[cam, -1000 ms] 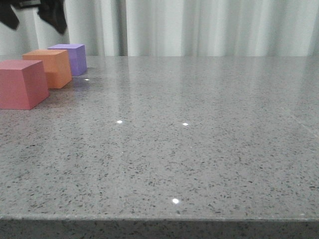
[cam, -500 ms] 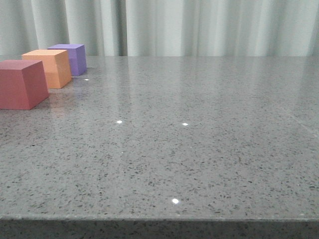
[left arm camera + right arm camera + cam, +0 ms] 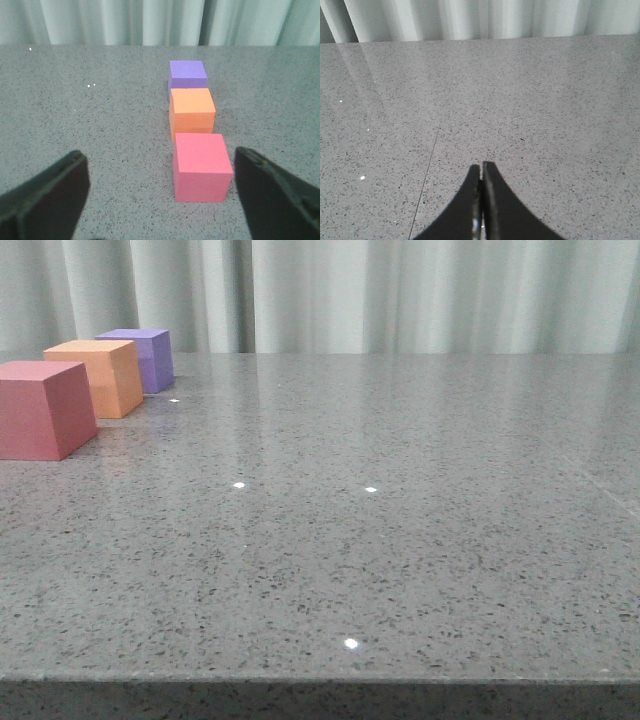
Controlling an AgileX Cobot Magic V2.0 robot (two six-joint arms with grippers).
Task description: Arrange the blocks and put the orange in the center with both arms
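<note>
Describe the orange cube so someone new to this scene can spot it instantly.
Start at the grey speckled stone tabletop and look to its far left side in the front view, where three cubes form a short row running away from the camera. The orange cube is the middle one. The red-pink cube sits nearer the camera, and the purple cube sits behind, toward the curtain.

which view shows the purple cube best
The left wrist view: the matte purple cube shows its whole top and part of its front behind the orange cube. The front view has it small and half hidden; the right wrist view misses it.
</note>
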